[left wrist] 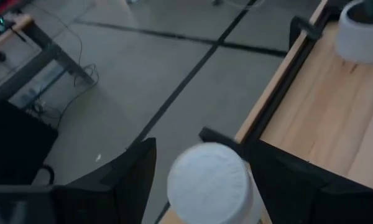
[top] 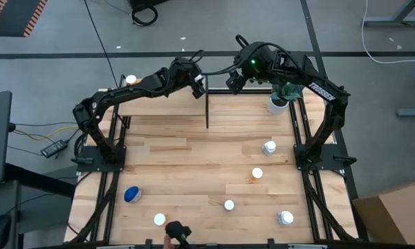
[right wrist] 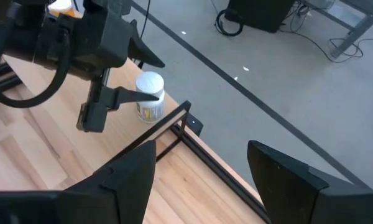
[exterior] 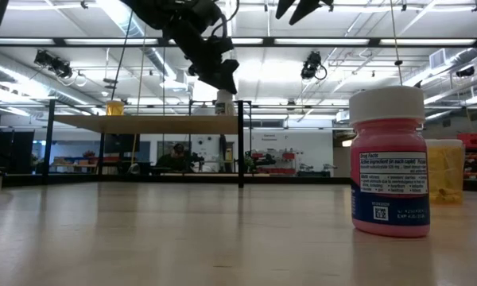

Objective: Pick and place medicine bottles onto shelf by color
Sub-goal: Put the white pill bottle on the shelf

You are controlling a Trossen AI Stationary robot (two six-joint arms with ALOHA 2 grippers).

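My left pincer (right wrist: 137, 93) stands open around the white-capped bottle (right wrist: 150, 96) on the shelf's (right wrist: 62, 155) far right corner, gripping nothing. My right pincer (top: 233, 81) hangs open, empty, nearby. Bottles look light, rigid, slick; I'd grasp the body below the cap.

I see two black jointed arms, the left arm (top: 117, 97) and the right arm (top: 318, 104), each built of rounded tube segments bolted to a flat black base plate at its table edge. The right arm carries white block lettering along its upper link and a small green light (top: 252, 61) near its wrist, with thin black cables looping over both wrists. Each wrist ends in two flat, matte black wedge-shaped fingers (right wrist: 130, 174).
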